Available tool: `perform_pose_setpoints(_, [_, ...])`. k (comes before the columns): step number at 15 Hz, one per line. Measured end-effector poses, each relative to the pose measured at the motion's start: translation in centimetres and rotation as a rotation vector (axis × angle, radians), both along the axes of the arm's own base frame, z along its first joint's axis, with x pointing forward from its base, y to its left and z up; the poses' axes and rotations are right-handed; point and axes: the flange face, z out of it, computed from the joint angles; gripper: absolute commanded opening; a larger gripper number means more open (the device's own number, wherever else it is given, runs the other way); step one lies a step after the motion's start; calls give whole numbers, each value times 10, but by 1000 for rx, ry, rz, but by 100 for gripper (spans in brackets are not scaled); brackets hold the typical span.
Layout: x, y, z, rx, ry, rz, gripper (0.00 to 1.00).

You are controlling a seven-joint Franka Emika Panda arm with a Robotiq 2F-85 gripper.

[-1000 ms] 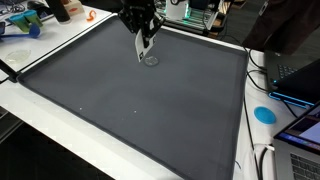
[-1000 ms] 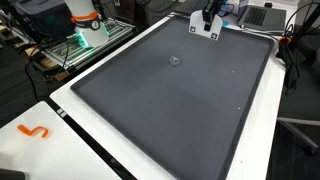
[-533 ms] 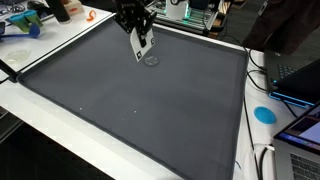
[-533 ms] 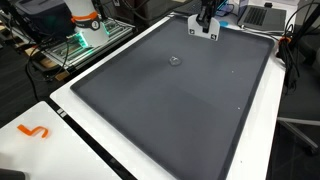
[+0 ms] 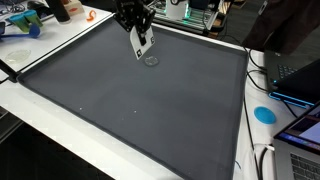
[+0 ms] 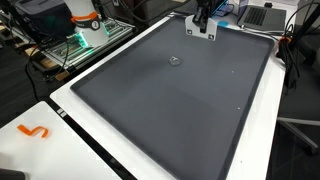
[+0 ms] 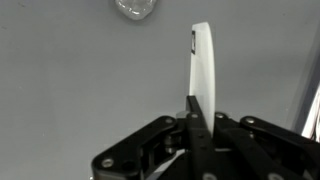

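Claw (image 7: 197,108) clamped on 1 white card (image 7: 203,62), edge-on above mat (image 5: 150,110); clear blob (image 7: 133,8) near (card's mark unreadable).

No text, label, brand or number can be read in any view. A small dark mark on the white card (image 7: 203,75) cannot be made out.

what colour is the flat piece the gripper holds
White; the flat piece shows best in the wrist view.
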Motion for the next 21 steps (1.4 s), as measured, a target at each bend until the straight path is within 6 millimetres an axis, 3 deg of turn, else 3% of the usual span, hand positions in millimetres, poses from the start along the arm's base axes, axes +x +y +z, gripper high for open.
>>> perform_pose_setpoints(8, [1,-17,-10,206,-24,-4,1])
perform_pose_setpoints(21, [-33,-28,-63,411,-160,69,1])
